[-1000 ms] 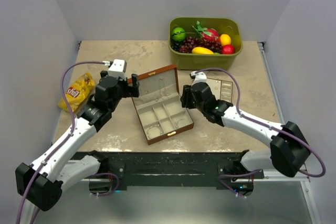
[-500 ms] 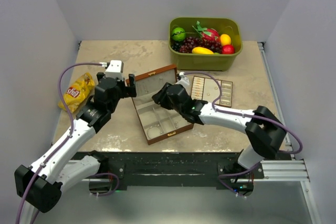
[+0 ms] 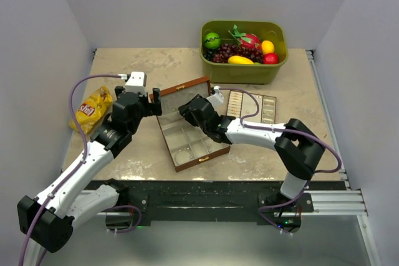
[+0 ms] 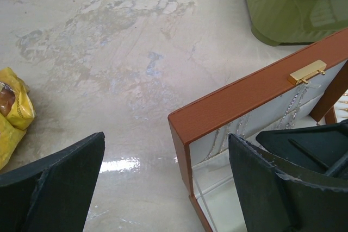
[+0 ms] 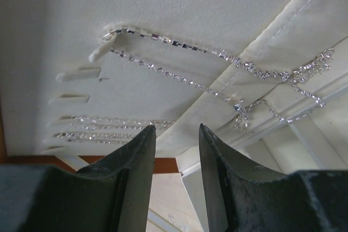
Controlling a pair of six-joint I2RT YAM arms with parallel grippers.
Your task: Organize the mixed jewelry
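Right pincer (image 3: 187, 111): it is reaching into the open wooden box (image 3: 201, 157), nose toward the raised lid (image 4: 244, 93). In the wrist view its two dark fingers (image 5: 136, 177) stand a narrow gap apart, and I see nothing between them. I record it as partly open and not gripping.

Jewelry relative to that pincer: a stone-set chain (image 5: 174, 42) hangs across the cream lining of the lid, looped over a small tab at its upper left. It runs down to the right, where it bunches along a stitched pocket edge. The chain lies just beyond and above the fingertips and is not touching them. Two further sparkling strands (image 5: 114, 122) lie flat on the lining, just left of the left-hand finger's tip.

Left pincer (image 3: 157, 101): the jaws are spread wide and hold nothing. It sits just beside the left end of the lid. In its wrist view the lid's brown corner falls between the two fingers (image 4: 54, 183), with no contact that I can confirm. Strands of chain show on the lining below the brass clasp (image 4: 307, 71).

The flat brown-edged tray (image 3: 267, 101) lies to the right of the box, behind the right arm. Any pieces on it are too small for me to make out from overhead.

Also on the table are a green tub of fruit (image 3: 243, 73) at the far side and a yellow snack bag (image 3: 90, 109) at the left.
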